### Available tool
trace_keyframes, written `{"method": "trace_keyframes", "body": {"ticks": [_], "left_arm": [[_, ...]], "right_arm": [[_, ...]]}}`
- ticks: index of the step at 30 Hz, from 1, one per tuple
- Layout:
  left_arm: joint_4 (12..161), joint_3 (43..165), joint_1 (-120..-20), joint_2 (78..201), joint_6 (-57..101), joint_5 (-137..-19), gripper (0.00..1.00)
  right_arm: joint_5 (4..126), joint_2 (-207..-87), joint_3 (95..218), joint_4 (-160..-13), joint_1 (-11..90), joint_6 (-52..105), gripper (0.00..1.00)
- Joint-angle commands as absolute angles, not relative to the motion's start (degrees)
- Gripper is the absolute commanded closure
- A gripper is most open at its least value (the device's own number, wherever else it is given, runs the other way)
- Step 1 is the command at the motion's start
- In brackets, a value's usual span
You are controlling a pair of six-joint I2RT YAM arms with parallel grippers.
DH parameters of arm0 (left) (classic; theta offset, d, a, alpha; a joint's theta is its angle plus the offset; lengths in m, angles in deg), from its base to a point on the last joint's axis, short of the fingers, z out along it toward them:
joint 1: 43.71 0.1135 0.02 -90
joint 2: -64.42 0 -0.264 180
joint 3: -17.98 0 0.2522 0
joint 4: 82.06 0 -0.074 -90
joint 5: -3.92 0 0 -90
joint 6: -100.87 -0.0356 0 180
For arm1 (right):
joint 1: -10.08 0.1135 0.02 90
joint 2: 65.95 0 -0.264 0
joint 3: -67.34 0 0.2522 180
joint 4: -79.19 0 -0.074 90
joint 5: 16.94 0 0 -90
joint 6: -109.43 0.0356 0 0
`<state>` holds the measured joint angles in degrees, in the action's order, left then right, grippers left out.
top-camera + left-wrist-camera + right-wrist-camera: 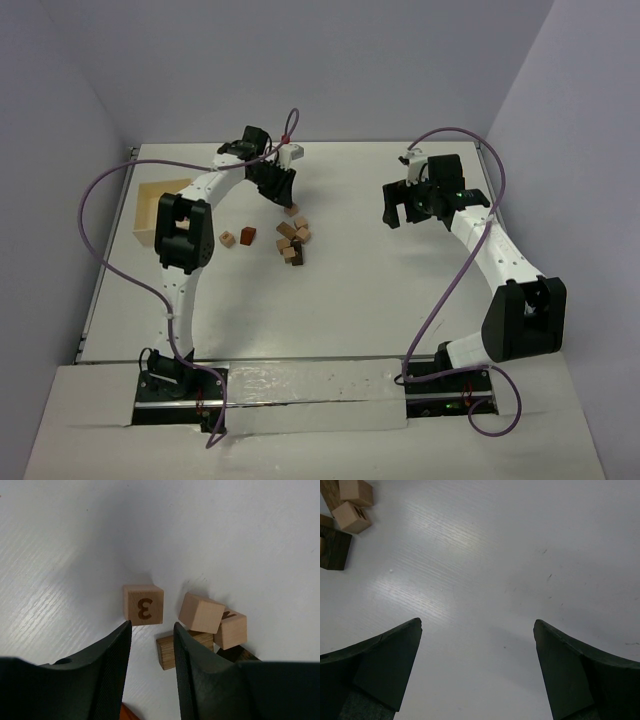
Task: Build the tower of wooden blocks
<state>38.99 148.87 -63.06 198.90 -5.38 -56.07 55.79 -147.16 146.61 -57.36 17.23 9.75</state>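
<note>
The wooden blocks lie loose on the white table, most of them in a small pile (293, 240). My left gripper (278, 186) hovers just behind the pile, partly open, nothing between its fingers. In the left wrist view a tan cube marked "3" (143, 604) sits just beyond the left gripper (152, 626). Right of it are two pale cubes (201, 612), a brown block (170, 652) half hidden by one finger, and a dark piece (241, 654). My right gripper (400, 206) hangs wide open over bare table, also the right gripper (477, 623) in its wrist view.
A tan cube (228, 238) and a dark reddish cube (248, 235) lie apart, left of the pile. The shallow pale wooden tray (150, 212) stands at the table's left edge. A few blocks (351, 516) show at the top left of the right wrist view.
</note>
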Motion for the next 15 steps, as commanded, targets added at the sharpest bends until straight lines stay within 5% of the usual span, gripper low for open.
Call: {"method": "trace_keyframes", "body": {"ticks": [1, 15], "left_arm": [[42.24, 151.62, -63.13, 200.02, -2.59, -54.0, 0.54], [42.17, 152.91, -63.22, 202.67, -3.92, -51.97, 0.62]], "right_arm": [[55.22, -146.28, 146.4, -57.35, 17.63, 9.06, 0.0], [55.31, -145.93, 145.25, -57.42, 17.55, 8.8, 0.0]]}}
